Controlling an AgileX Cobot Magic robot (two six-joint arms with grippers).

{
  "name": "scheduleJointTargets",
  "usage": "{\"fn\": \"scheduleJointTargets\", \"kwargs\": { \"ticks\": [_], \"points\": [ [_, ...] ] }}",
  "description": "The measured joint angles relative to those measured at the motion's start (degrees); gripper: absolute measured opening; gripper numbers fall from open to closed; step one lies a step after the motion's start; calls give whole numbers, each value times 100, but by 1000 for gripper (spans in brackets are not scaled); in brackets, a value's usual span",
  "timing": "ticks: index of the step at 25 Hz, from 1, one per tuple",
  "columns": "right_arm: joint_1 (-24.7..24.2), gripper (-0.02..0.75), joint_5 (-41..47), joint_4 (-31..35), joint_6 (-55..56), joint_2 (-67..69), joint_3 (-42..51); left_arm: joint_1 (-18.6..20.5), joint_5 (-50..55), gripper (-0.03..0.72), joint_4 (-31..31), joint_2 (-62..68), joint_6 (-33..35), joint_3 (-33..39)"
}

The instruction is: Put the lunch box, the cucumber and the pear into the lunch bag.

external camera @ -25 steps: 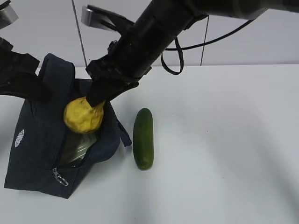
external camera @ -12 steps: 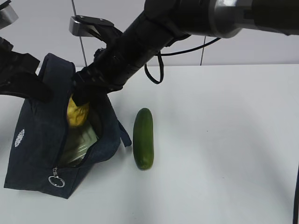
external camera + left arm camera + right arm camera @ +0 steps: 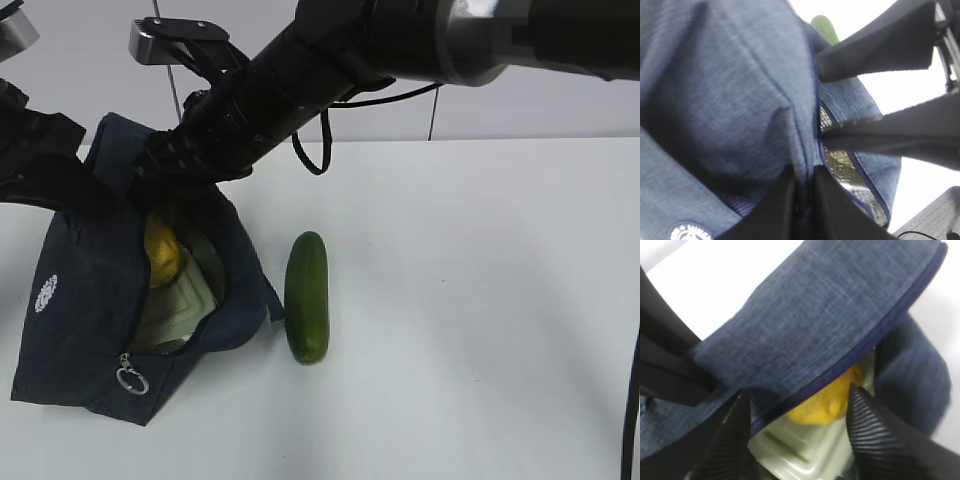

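While the white counter point(image 3: 480, 330) spread bare to the right, the navy bag point(image 3: 80, 300) sat at its left edge, mouth gaping upward with the zipper's ring pull point(image 3: 131, 379) hanging at the near corner and a small white logo point(image 3: 45, 293) on its side panel. Two dark arms came next in size: the right one reached down from the upper right across the middle, its end effector point(image 3: 797, 405) poised at the bag's mouth, ribbed fingers point(image 3: 872, 425) standing well apart on either side of the pear without touching it, so it held nothing. The left end effector point(image 3: 802, 200) was pinched tight on a fold of the bag's fabric at the far left rim, holding that side up. Inside the bag, the box point(image 3: 180, 305) lay at the bottom, its pale green lid showing through the opening; the right wrist view showed the same lid point(image 3: 800, 445) below the fingers. The cucumber point(image 3: 307, 296) lay on the counter just to the right of the bag, lengthwise toward the camera, apart from both arms. The yellow pear point(image 3: 162, 255) rested inside the bag, against the box's far end, partly hidden under the fabric rim point(image 3: 840, 325).
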Motion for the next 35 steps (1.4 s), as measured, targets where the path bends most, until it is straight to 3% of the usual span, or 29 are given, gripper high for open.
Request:
{"fn": "scheduleJointTargets", "kwargs": {
  "ticks": [4,8,13,17,25,35],
  "points": [
    [0,494,99,-138,0,0,-12,0,6,17,6,0,0,0],
    [-24,496,201,-730,323,-145,-12,0,10,17,6,0,0,0],
    [-100,496,517,-2774,2232,-720,-25,0,10,17,6,0,-2,0],
    [-140,496,1297,-3709,3278,-747,-45,0,10,17,6,0,-2,0],
    [-140,496,1701,-3999,4313,99,-45,0,4,17,6,0,-2,0],
    [-140,496,1514,-3607,5030,586,-45,0,-21,17,6,0,56,0]
  ]
}}
